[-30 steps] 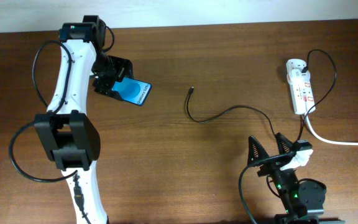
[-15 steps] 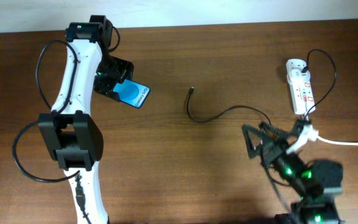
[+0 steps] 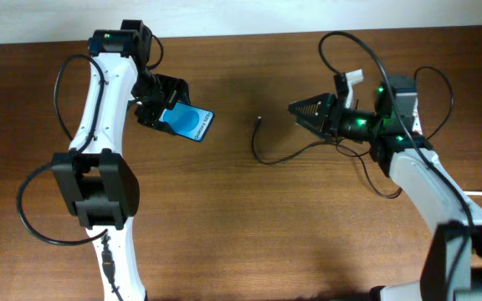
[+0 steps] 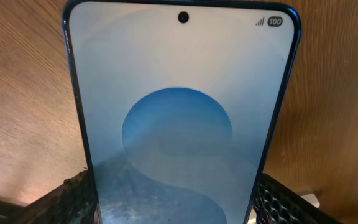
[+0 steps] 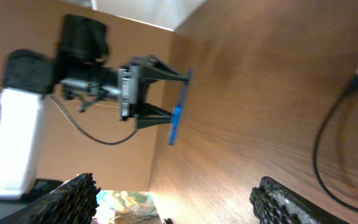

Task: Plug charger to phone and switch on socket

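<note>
The left gripper (image 3: 166, 111) was clamped on the slim blue-edged phone (image 3: 193, 125) with a blue screen. The right gripper (image 3: 298, 109) was spread wide, and the plug tip (image 3: 258, 121) of the thin black charger cable (image 3: 295, 154) lay just ahead of it.

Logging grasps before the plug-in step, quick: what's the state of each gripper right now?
Left gripper: closed, holding the phone.
Right gripper: open, fingers wide apart, holding nothing.

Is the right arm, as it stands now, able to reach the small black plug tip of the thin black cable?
Probably yes: the open right gripper points toward the small black plug tip, with only bare brown wooden table between them.
</note>
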`<state>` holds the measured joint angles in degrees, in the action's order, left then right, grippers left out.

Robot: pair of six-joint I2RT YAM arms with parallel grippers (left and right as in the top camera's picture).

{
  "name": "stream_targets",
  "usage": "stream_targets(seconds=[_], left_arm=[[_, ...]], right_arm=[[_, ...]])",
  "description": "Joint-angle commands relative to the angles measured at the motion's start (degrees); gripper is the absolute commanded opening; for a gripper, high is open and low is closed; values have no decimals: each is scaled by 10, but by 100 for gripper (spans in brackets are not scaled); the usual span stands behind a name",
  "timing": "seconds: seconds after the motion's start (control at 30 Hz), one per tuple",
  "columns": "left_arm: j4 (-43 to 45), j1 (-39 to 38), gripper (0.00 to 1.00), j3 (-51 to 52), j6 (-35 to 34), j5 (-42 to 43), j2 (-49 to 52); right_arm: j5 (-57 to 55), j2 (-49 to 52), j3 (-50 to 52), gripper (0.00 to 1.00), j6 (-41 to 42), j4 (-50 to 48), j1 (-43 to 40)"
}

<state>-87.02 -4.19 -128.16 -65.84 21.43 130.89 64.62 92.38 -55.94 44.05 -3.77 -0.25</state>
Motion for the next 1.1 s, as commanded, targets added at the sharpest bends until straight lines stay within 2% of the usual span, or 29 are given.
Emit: stream_targets(seconds=[0.0,0.27,0.5,0.63,0.7,0.73,1.0,1.07], left_arm=[[-1,-7,0,-14,-6,17,-3],[10,-56,0,-13,-29,-7,-3],[15,-92,0,-13,-58,-17,-3],[12,-93,0,-13,-66,16,-3],[7,-93,0,-13,-66,25,-3],[0,-94,0,-13,-66,35,-3],[-31,-103,0,-13,-37,58,-3],[-41,-110,0,-13,-31,58,-3]], right_arm=[[-32,44,-9,85,50,-3,32],[-245,53,-9,77,114,-4,185],[-347,53,-9,62,163,-55,250],[-426,53,-9,56,181,-55,285],[-442,53,-9,44,186,-60,295],[-442,53,-9,42,186,-61,296],[-448,53,-9,40,186,-72,296],[-447,53,-9,37,186,-76,296]])
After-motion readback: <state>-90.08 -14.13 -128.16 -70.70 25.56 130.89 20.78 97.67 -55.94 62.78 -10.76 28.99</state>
